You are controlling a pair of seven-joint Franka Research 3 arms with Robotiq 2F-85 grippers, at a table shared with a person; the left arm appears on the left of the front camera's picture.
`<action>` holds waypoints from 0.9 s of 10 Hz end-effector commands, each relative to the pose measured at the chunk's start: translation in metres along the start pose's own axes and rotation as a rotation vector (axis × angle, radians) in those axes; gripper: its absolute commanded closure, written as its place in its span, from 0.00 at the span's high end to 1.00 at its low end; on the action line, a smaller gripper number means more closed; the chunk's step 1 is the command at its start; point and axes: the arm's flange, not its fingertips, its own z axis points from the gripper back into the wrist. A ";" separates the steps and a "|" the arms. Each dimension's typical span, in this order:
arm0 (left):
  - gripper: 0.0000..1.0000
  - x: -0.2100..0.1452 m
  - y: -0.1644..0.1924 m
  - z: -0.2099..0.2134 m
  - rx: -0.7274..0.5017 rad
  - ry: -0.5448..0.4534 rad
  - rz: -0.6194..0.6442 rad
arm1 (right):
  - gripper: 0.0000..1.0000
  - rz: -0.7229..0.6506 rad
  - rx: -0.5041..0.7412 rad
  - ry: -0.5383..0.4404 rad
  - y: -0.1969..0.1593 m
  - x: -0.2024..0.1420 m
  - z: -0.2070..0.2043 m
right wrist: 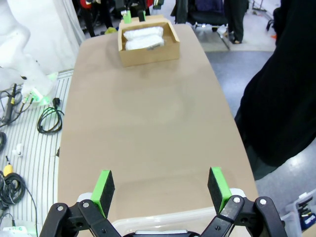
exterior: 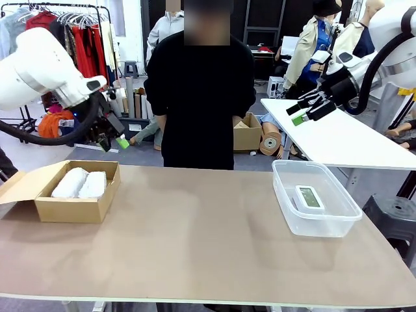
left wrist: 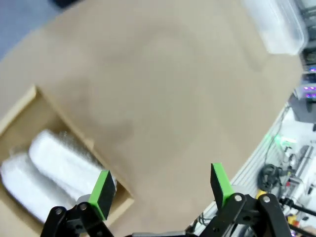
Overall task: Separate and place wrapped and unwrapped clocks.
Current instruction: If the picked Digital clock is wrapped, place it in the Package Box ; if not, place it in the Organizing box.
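Two wrapped clocks (exterior: 80,184), oblong bundles of crinkly white wrapping, lie side by side in an open cardboard box (exterior: 70,209) at the table's left. In the left wrist view they are at lower left (left wrist: 54,168); in the right wrist view they lie at the far end (right wrist: 142,38). The unwrapped clock (exterior: 309,197), white with a grey-green screen, lies flat in a clear plastic tub (exterior: 325,224) at the right. My left gripper (exterior: 112,139) hangs open in the air above and behind the box (left wrist: 161,191). My right gripper (exterior: 307,110) is raised high over the tub, open and empty (right wrist: 162,186).
A person in black (exterior: 199,97) stands at the far edge, hands low behind the table. The brown tabletop (exterior: 195,227) lies bare between box and tub. A white table (exterior: 344,140) stands behind at the right. Cables (right wrist: 49,121) lie on a ribbed metal platform beside the table.
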 end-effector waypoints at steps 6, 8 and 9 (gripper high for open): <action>1.00 0.006 -0.005 0.066 -0.207 -0.327 -0.574 | 1.00 0.001 -0.001 -0.001 0.001 0.001 0.001; 1.00 0.001 -0.014 0.080 -0.119 -0.294 -0.769 | 1.00 0.001 -0.001 -0.001 0.001 0.001 0.001; 1.00 -0.002 -0.021 0.081 -0.060 -0.267 -0.838 | 1.00 0.001 -0.001 -0.001 0.001 0.001 0.001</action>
